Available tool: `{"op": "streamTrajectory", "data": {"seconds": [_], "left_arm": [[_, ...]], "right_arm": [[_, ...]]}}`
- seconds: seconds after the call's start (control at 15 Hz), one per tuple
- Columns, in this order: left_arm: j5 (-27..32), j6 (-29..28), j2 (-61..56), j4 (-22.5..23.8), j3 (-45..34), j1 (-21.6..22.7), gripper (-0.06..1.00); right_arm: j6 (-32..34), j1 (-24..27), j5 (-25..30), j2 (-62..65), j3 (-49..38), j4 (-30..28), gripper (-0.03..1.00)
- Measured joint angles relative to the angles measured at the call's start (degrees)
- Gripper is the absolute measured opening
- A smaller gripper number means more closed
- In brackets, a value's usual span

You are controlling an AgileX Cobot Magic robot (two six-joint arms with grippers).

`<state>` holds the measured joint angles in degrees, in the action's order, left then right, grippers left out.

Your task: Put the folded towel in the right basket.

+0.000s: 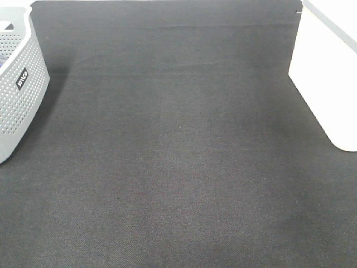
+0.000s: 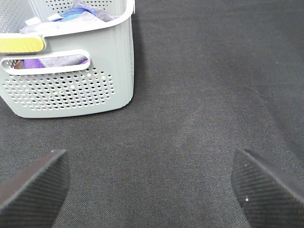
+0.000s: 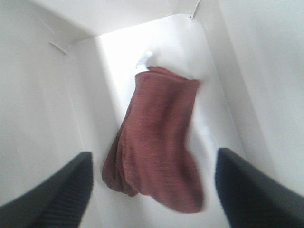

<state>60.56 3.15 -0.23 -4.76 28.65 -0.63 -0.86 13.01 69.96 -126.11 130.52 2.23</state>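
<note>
In the right wrist view a folded dark red towel [image 3: 156, 137] lies on the floor of the white right basket [image 3: 57, 85]. My right gripper [image 3: 152, 190] is open above it, its fingers either side of the towel and apart from it. In the high view the white basket [image 1: 326, 72] stands at the right edge; the towel and both grippers are out of sight there. My left gripper [image 2: 149, 183] is open and empty over the black cloth, facing the grey basket [image 2: 71, 95].
The grey perforated basket [image 1: 17, 89] stands at the left edge and holds blue and purple cloths [image 2: 76, 14]. A black cloth [image 1: 173, 156] covers the table between the two baskets.
</note>
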Motion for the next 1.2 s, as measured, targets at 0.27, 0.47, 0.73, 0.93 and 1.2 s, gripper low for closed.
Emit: {"op": "streamTrajectory", "data": {"seconds": [0.27,0.47,0.73,0.93,1.2], "left_arm": [[0.00,0.00,0.00,0.00,0.00,0.00,0.87],[0.00,0.00,0.00,0.00,0.00,0.00,0.87],[0.00,0.00,0.00,0.00,0.00,0.00,0.87],[0.00,0.00,0.00,0.00,0.00,0.00,0.87],[0.00,0.00,0.00,0.00,0.00,0.00,0.87]], "right_arm": [[-0.40,-5.33,0.06,3.50,0.00,0.00,0.79],[-0.11,-11.00,0.06,7.45,0.00,0.00,0.80],[0.86,-19.77,0.06,10.60,0.00,0.23,0.80],[1.95,-21.83,0.06,15.30,-3.21,0.06,0.80],[2.01,-21.83,0.00,29.22,-21.20,-2.58,0.80]]}}
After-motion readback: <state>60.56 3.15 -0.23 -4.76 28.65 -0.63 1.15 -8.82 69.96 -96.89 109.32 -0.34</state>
